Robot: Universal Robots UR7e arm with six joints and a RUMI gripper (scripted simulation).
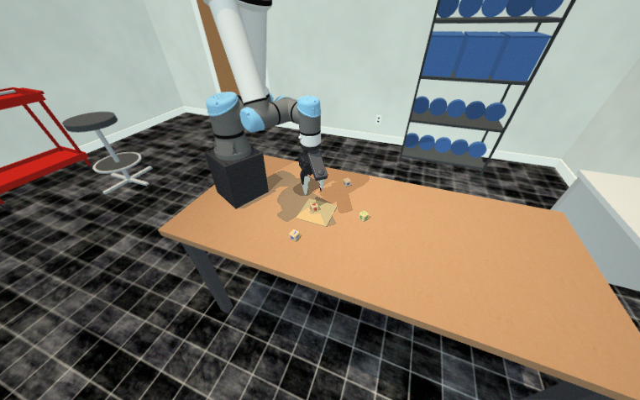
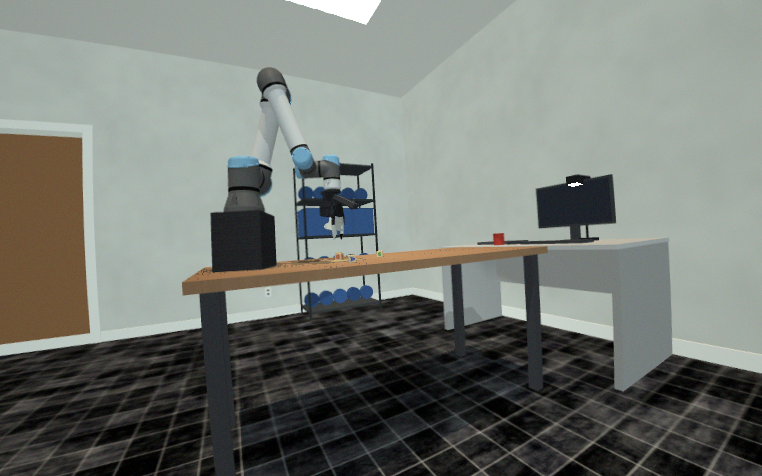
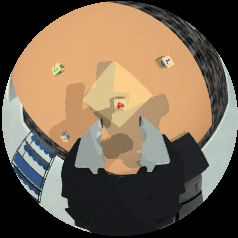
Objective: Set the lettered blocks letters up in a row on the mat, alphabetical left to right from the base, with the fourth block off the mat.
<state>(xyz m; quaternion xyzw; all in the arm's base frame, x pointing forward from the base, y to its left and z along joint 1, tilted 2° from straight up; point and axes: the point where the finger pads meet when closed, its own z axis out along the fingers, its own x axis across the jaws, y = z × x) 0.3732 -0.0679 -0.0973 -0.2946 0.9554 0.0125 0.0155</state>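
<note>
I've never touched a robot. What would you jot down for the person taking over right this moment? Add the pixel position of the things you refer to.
Claw (image 1: 313, 192) (image 2: 337, 238) (image 3: 120, 118): partly open, holding nothing, above the table.
On the mat (image 1: 326, 218) (image 2: 342, 261) (image 3: 115, 75): red-marked block (image 1: 313, 207) (image 2: 338, 256) (image 3: 120, 104), apparently a 4 on top.
Off it: green-marked block (image 1: 364, 215) (image 2: 379, 253) (image 3: 58, 69) and two blue-marked blocks (image 1: 294, 235) (image 2: 352, 258) (image 3: 165, 61).
Done: no letter row yet.
Left: probably take the red-marked one off, then set the other three in an alphabetical row, letters upright. Some letters are too small to read.

To your left in the top view — a red cart (image 1: 44, 162) beside a stool (image 1: 90, 122); at the back, a shelf rack (image 1: 474, 80) (image 2: 376, 213) with blue bins. The exterior view shows you a red cup (image 2: 498, 238) — near a monitor (image 2: 576, 203).
</note>
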